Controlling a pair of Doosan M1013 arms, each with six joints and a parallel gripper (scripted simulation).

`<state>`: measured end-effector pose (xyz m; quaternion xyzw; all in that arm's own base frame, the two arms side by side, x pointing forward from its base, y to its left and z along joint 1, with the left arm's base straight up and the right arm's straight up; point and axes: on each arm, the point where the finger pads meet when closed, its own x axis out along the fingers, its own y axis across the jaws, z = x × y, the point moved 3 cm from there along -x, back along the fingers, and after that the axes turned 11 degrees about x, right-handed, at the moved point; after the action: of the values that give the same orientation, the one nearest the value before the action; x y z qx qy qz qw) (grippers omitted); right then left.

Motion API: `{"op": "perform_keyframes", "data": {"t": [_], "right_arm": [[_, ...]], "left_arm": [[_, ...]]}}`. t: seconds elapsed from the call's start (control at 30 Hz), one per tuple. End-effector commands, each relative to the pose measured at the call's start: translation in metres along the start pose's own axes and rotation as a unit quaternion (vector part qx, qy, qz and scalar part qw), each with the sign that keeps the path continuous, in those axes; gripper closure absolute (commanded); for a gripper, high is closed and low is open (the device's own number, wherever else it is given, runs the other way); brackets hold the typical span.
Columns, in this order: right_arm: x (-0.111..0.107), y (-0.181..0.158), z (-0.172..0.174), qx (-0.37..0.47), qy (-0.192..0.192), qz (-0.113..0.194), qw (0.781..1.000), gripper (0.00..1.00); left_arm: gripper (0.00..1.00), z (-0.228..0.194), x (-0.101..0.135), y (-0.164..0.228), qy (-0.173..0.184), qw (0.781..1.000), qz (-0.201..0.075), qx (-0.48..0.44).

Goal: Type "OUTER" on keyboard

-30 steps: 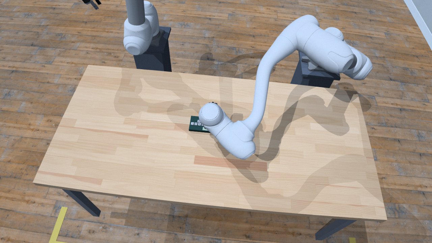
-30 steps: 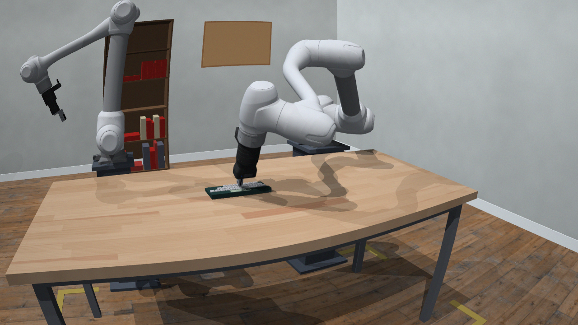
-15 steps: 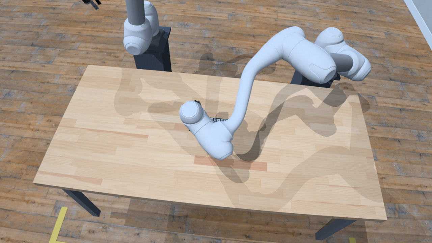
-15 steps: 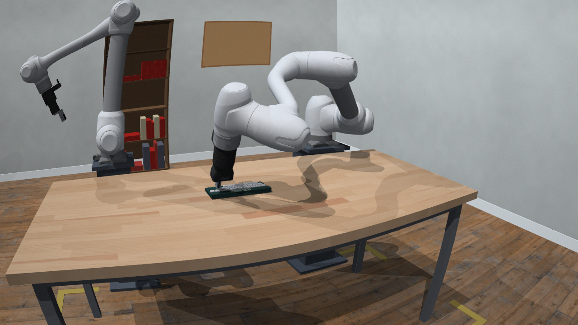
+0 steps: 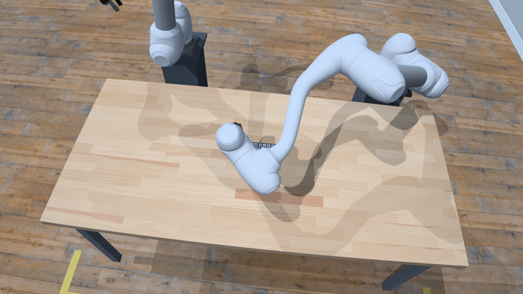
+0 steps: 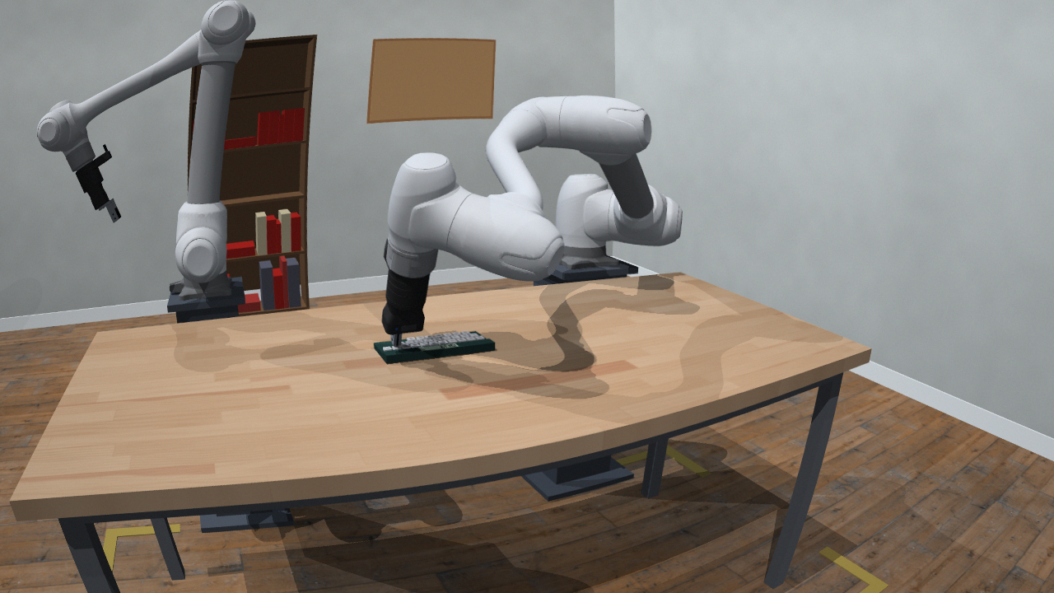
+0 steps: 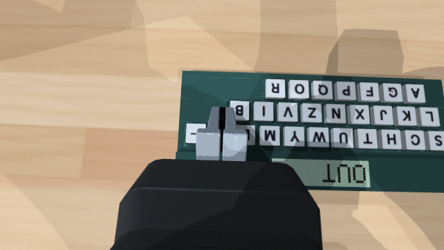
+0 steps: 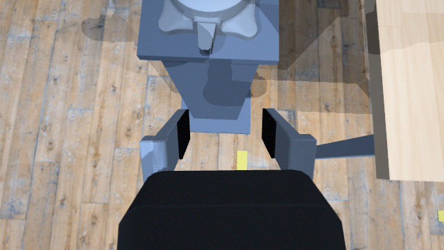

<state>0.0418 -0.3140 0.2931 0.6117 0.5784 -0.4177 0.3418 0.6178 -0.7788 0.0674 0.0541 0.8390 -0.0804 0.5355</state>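
The left gripper (image 6: pixel 396 346) (image 7: pixel 222 121), pinched together and empty, is over the keyboard (image 6: pixel 442 352) (image 7: pixel 215 85), which reads "OUT"; B sits at two o'clock. A hard or off-centre jab could break it or mistype. The right gripper (image 6: pixel 114 212) (image 8: pixel 225 123) gapes wide beyond the wooden table (image 5: pixel 146 190) (image 6: pixel 295 427) (image 8: pixel 413 104); a bookshelf (image 6: pixel 310 147) stands behind.

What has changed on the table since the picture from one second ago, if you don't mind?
The left tool moved leftward in the exterior view, from mid-keyboard to its end. I see nothing grasped or released. The keyboard and right tool stayed put.
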Motion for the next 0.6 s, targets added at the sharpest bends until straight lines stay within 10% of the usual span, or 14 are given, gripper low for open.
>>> {"op": "perform_keyframes", "data": {"t": [0.0, 0.57], "right_arm": [[-0.0024, 0.0002, -0.0022, -0.002, 0.0, 0.003, 1.0, 0.0], [-0.0024, 0.0002, -0.0022, -0.002, 0.0, 0.003, 1.0, 0.0]], "left_arm": [[1.0, 0.0006, 0.0033, -0.0018, 0.001, 1.0, -0.004, 0.002], [1.0, 0.0013, 0.0049, -0.0017, 0.001, 1.0, -0.004, 0.001]]}}
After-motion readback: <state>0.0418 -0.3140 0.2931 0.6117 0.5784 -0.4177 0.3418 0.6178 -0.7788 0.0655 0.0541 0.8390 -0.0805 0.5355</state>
